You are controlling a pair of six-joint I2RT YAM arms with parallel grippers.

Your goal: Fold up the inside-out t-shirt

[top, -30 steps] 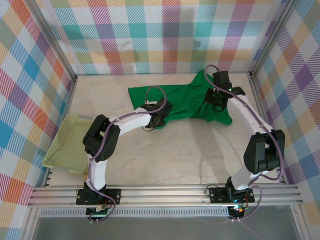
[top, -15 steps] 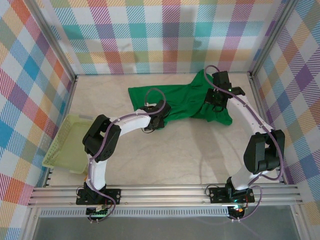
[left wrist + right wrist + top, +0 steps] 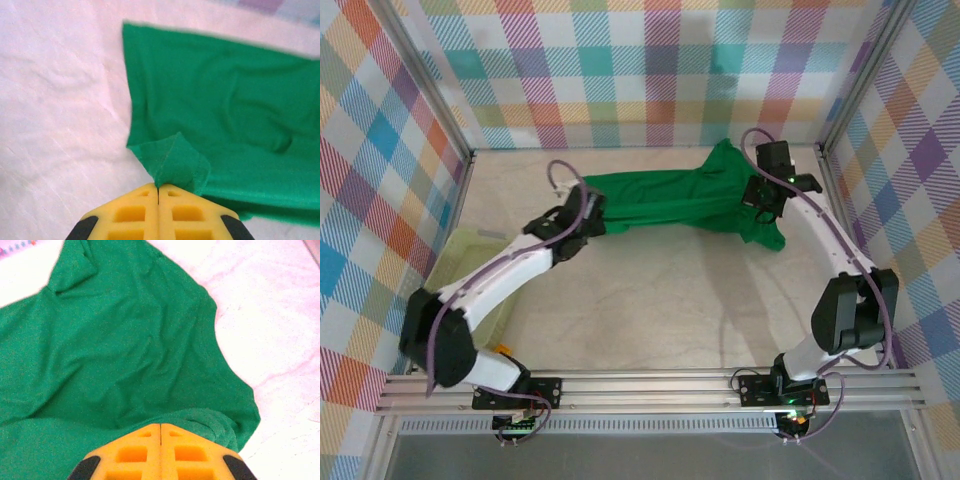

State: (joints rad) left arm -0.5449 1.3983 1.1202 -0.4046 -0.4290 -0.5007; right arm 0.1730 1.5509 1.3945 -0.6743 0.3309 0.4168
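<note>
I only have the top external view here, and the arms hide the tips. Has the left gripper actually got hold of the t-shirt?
Observer: Yes. On the left wrist view the left gripper has its jaws pressed together on a small peak of the t-shirt, pinched up near a corner.
Operator: And the right one?
Observer: The right wrist view shows the right gripper, jaws together, with a rolled edge of the cloth bunched at its tips.
Operator: Is the cloth taut?
Observer: Not fully; both wrist views show soft wrinkles across it.
</note>
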